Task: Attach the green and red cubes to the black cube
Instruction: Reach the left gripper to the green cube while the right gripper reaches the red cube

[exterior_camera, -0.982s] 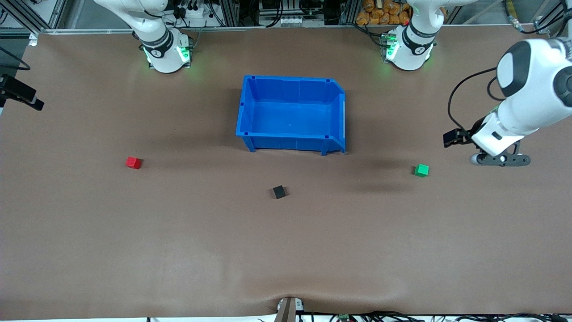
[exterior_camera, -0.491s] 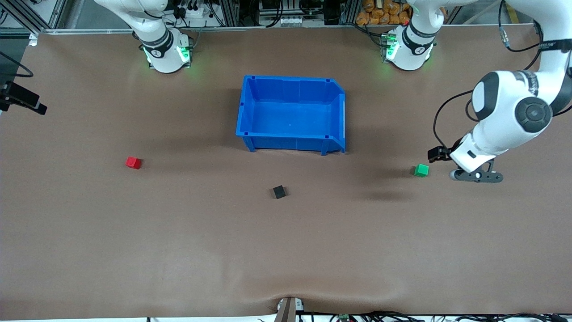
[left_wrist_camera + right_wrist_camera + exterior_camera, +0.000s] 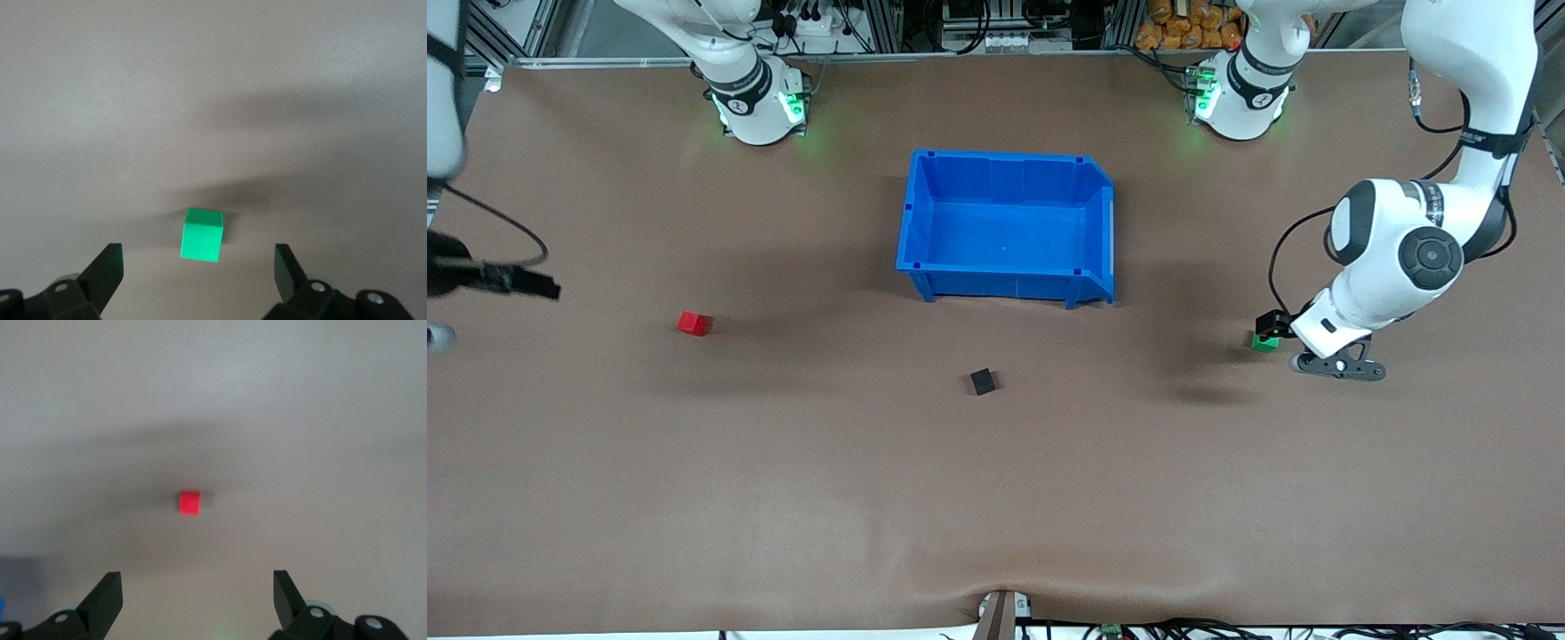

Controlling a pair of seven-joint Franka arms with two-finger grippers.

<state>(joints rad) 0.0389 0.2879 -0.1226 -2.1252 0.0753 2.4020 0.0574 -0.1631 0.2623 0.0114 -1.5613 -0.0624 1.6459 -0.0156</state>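
You see a brown table [image 3: 783,498] with cabling and frames along its base edge. Your right gripper [image 3: 198,600], fingers spread wide, hangs over the right arm's end, above the small bright red cube [image 3: 692,324]. The matte black cube [image 3: 983,381] sits nearer the camera than the blue bin [image 3: 925,267]. Your left gripper [image 3: 199,277], equally wide, hangs over the green cube [image 3: 1263,342].

- Front view: shot from high across the table [image 3: 996,498], faced the arm bases, took in the whole top.
- Left wrist view: looked down close on green cube [image 3: 201,234], shared with front [image 3: 1264,342].
- Right wrist view: looked down from higher on red cube [image 3: 189,502], shared with front [image 3: 692,324].
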